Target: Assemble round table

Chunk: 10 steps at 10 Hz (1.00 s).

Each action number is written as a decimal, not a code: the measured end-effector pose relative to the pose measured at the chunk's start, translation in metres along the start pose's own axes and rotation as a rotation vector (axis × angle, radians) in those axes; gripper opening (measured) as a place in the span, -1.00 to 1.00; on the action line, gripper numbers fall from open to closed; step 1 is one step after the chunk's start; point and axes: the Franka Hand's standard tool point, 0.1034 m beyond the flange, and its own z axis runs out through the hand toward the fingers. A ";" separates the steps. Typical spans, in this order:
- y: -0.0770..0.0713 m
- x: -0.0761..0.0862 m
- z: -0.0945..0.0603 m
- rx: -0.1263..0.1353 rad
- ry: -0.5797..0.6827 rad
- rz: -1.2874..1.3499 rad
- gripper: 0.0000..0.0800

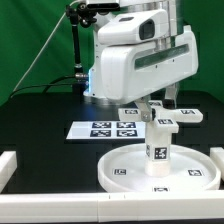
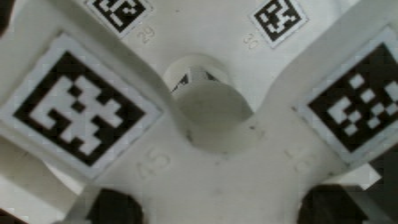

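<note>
You see the black table [image 1: 40,120] filling the exterior frame, with white border rails [image 1: 22,165] along its lower left edge. The round disc [image 1: 125,170] lies lower right of centre. The leg [image 1: 157,143] stands upright on the disc's middle. The marker board [image 1: 100,129] lies at mid-frame, just behind the disc. The cross-shaped foot [image 1: 165,116] sits atop the leg, under the gripper [image 1: 160,108]. You cannot tell how wide the jaws stand. The wrist view shows the foot [image 2: 199,120] close up, tags on its arms.

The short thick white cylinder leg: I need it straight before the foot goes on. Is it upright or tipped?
Upright. In the exterior view the short thick white cylinder leg stands vertical on the large rimmed white round disc, its sides showing no lean.
</note>
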 end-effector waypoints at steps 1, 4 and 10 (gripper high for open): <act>0.000 0.000 0.000 0.005 0.025 0.157 0.09; 0.001 0.001 0.000 0.006 0.049 0.403 0.09; 0.002 0.001 0.000 0.015 0.051 0.765 0.09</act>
